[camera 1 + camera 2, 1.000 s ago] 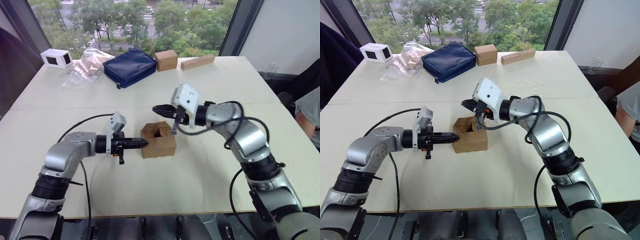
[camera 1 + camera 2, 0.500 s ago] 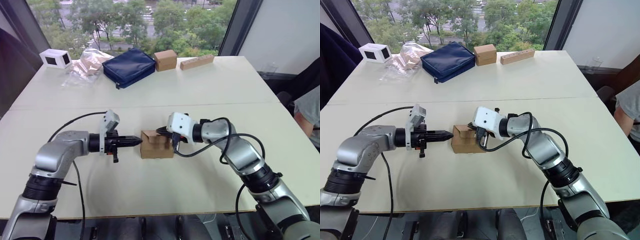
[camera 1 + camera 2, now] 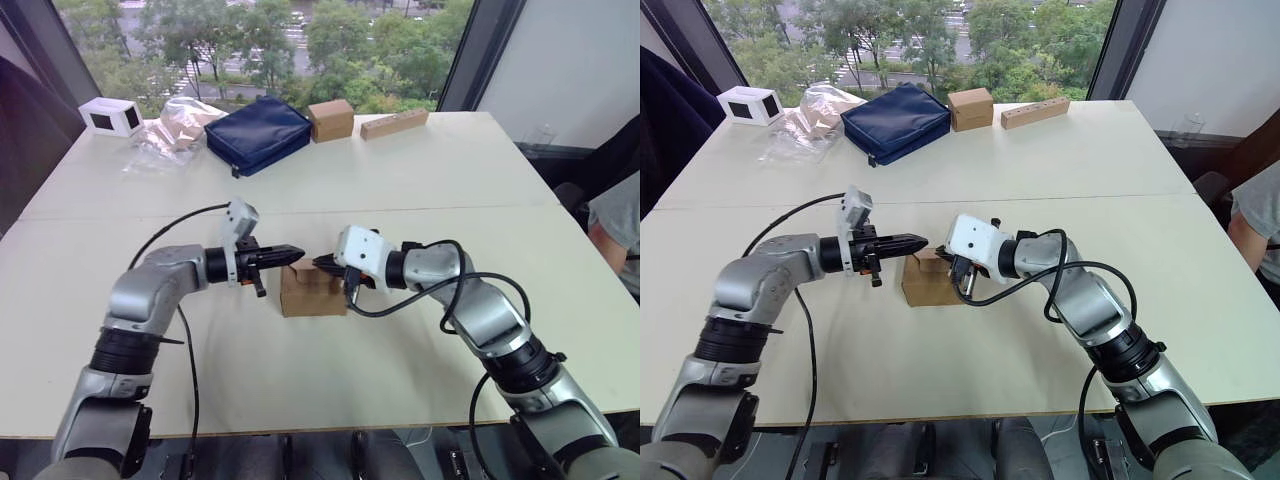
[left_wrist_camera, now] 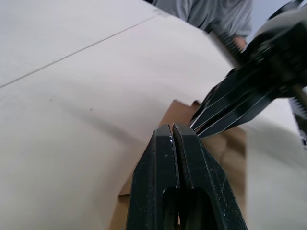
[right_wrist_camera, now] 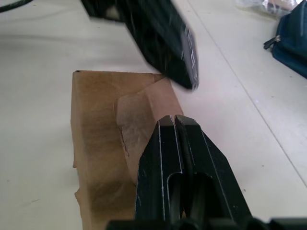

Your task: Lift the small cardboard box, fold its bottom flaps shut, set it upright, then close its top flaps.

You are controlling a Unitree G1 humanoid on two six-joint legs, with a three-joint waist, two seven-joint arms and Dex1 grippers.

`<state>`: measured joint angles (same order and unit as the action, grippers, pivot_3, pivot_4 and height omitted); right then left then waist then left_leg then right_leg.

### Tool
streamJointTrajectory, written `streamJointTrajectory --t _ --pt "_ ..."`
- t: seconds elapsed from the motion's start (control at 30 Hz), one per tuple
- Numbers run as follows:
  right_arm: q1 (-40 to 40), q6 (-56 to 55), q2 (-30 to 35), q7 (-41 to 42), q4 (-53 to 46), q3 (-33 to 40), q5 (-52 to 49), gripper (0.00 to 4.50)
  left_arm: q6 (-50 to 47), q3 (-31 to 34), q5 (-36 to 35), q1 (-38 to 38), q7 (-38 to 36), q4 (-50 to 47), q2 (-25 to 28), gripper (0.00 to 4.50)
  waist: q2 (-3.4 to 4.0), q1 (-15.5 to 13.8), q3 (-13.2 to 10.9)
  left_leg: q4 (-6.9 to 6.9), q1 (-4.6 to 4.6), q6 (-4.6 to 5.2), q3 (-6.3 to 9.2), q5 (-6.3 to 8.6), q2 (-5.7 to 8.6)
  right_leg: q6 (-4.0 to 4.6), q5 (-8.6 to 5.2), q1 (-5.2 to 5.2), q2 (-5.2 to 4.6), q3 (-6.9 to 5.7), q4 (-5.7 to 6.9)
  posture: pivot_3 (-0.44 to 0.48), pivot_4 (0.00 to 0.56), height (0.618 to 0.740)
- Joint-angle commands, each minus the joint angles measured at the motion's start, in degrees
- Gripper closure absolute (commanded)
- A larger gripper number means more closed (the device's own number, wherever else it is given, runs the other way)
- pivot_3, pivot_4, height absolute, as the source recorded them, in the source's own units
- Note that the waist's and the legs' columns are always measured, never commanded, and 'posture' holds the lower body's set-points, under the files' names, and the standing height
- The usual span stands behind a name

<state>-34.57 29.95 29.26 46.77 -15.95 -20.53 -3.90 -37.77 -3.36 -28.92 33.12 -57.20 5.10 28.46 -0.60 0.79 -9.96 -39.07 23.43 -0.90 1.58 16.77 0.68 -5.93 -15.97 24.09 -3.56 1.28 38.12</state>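
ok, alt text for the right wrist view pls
The right gripper, fingers shut, rests its tips on the folded top flaps of the small cardboard box on the white table. The left gripper reaches in over the box's far edge.

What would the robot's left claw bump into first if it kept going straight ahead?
Most likely the right gripper, whose tip faces the left gripper just above the small cardboard box. Depth is hard to judge.

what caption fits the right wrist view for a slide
Both shut grippers, right and left, meet over the small cardboard box's folded flaps.
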Motion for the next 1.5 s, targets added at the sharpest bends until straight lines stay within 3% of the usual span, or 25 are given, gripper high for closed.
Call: streamJointTrajectory --t 0.03,0.3,0.9,1.5 --pt "1.20 2.04 0.00 -0.62 -6.35 3.94 -2.67 4.50 2.38 0.87 0.69 1.30 0.90 1.36 -1.34 4.46 0.00 -0.03 0.00 0.00 0.00 0.00 0.00 0.00 0.00 0.00 0.00 0.00 0.00 0.00 0.00 0.000 0.150 0.740" --pt "5.73 4.44 0.96 -1.10 -13.41 2.64 -3.21 4.50 1.64 2.18 -0.18 1.49 2.31 2.00 -3.34 4.46 -0.01 0.02 0.00 -0.03 0.00 0.01 0.01 0.00 0.01 0.00 0.00 -0.03 -0.01 0.00 0.00 0.000 0.150 0.740" --pt "5.36 -1.85 2.40 -1.46 -7.51 -2.68 4.47 4.50 0.71 2.37 0.09 0.76 2.08 1.18 -3.69 4.46 -0.01 -0.04 0.01 -0.02 -0.01 0.00 0.02 0.00 0.01 0.00 0.00 -0.03 0.00 0.00 0.00 0.000 0.150 0.740" --pt "2.84 15.06 -1.92 -1.55 -9.04 0.42 -2.53 4.50 3.66 -0.53 2.79 -0.24 0.95 -1.67 -3.03 4.46 -0.01 -0.09 0.01 -0.02 -0.01 -0.01 0.03 -0.01 0.02 0.00 0.00 -0.03 -0.02 0.00 0.00 0.000 0.150 0.740"
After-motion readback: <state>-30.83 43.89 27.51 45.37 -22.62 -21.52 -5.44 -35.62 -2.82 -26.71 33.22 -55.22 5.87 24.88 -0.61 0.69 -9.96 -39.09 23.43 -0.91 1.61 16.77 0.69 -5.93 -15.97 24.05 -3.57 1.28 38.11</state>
